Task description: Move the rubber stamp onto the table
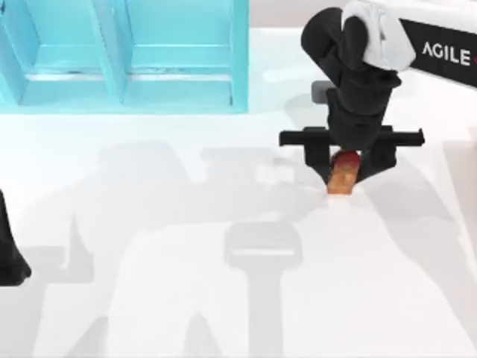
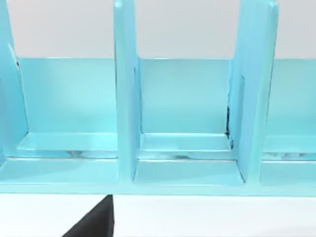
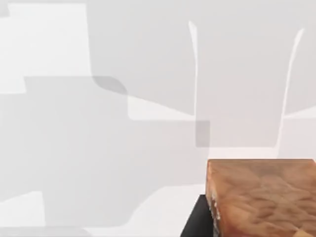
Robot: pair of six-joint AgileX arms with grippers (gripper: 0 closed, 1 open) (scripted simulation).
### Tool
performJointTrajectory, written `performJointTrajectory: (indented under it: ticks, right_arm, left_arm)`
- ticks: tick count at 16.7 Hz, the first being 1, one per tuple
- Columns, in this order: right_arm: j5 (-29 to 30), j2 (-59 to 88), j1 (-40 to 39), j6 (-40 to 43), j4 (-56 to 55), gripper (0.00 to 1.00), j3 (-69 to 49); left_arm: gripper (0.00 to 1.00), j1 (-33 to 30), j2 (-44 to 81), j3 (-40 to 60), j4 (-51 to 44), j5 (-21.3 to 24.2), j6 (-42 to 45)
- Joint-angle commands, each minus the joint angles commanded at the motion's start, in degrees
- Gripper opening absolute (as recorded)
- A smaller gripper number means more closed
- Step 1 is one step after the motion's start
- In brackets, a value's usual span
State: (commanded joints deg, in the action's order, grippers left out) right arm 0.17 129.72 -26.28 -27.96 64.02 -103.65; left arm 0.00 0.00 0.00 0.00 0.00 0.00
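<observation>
Top view, left to right: our left arm parked at the table's left edge; turquoise shelf behind; at right, our right gripper pinching the rubber stamp just over the table. We judge it small, light, rigid; grip its flat sides.

Open table all round; turquoise shelf unit apparently blocks the far-left.

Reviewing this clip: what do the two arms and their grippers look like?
The right arm has a white shell lettered AGILE in white on a black band, and a black wrist. The right gripper is black, with a wide crossbar and two tapering fingers. The left arm, at the table's left edge, is black.
</observation>
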Motion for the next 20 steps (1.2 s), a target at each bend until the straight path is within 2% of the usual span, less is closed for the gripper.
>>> performJointTrajectory:
  ticks: [9,20]
  right_arm:
    - [0.2,1.3,-0.2,-0.1,-4.5,0.0,3.0]
    - [0.2,1.3,-0.2,-0.1,-4.5,0.83,3.0]
  left_arm:
    - [1.0,0.0,0.0,0.0,0.0,0.0,0.0]
    - [1.0,0.0,0.0,0.0,0.0,0.0,0.0]
